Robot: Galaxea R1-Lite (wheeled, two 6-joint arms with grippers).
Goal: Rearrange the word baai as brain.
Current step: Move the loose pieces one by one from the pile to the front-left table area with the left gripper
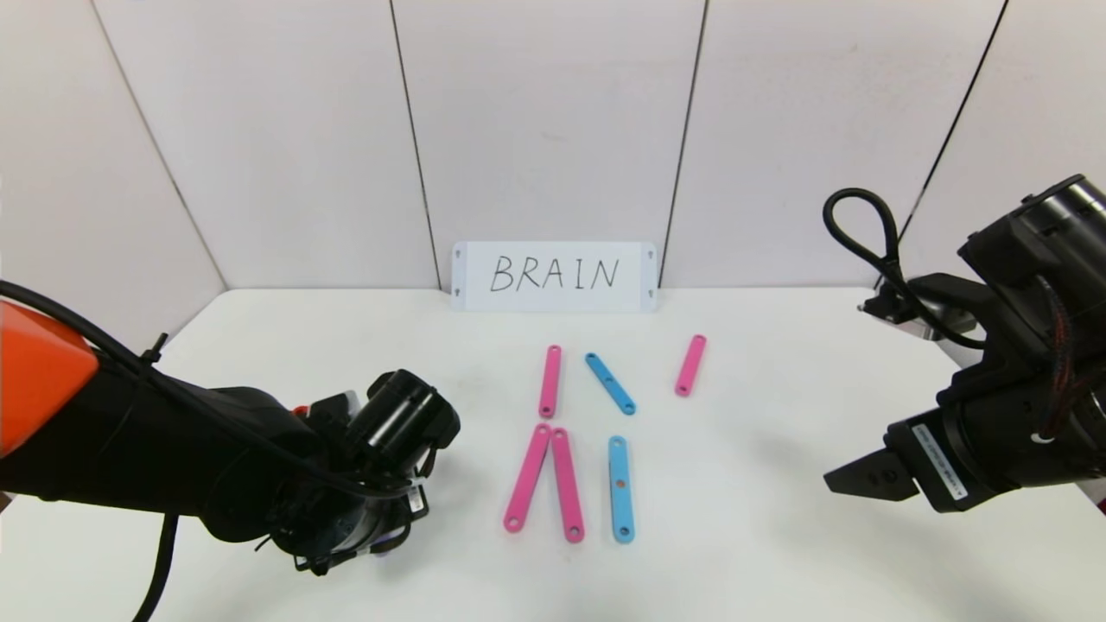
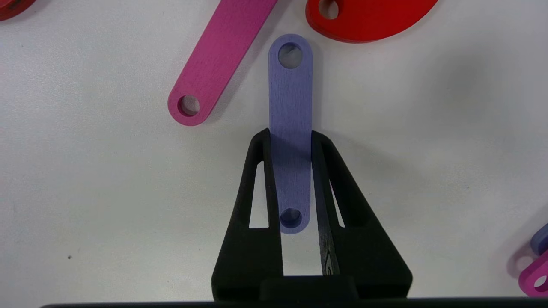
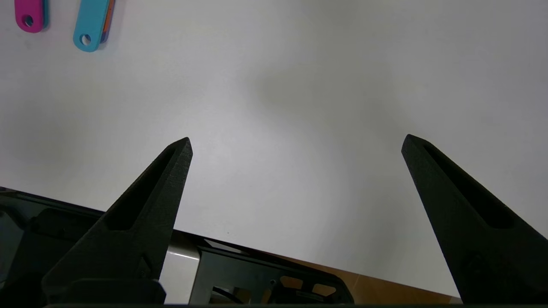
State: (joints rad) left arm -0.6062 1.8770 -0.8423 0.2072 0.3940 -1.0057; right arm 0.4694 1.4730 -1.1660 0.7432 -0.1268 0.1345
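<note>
Loose flat holed strips lie on the white table. Right of my left arm are pink strips [image 1: 549, 381] [image 1: 690, 364] [image 1: 528, 476] [image 1: 567, 484] and light-blue strips [image 1: 610, 383] [image 1: 621, 488]. My left gripper [image 2: 290, 134] is low at the table's front left, shut on a purple strip [image 2: 290, 85] by its long edges. A pink strip [image 2: 218, 60] and a red curve [image 2: 368, 19] lie just beyond it. In the head view my left arm hides these pieces. My right gripper [image 1: 864, 479] hovers open and empty at the right.
A white card [image 1: 553, 275] handwritten BRAIN leans on the back wall. The right wrist view shows a pink strip end [image 3: 29, 15], a blue strip end [image 3: 90, 23] and the table's near edge [image 3: 385, 280]. More pink and purple ends [image 2: 535, 273] lie beside my left gripper.
</note>
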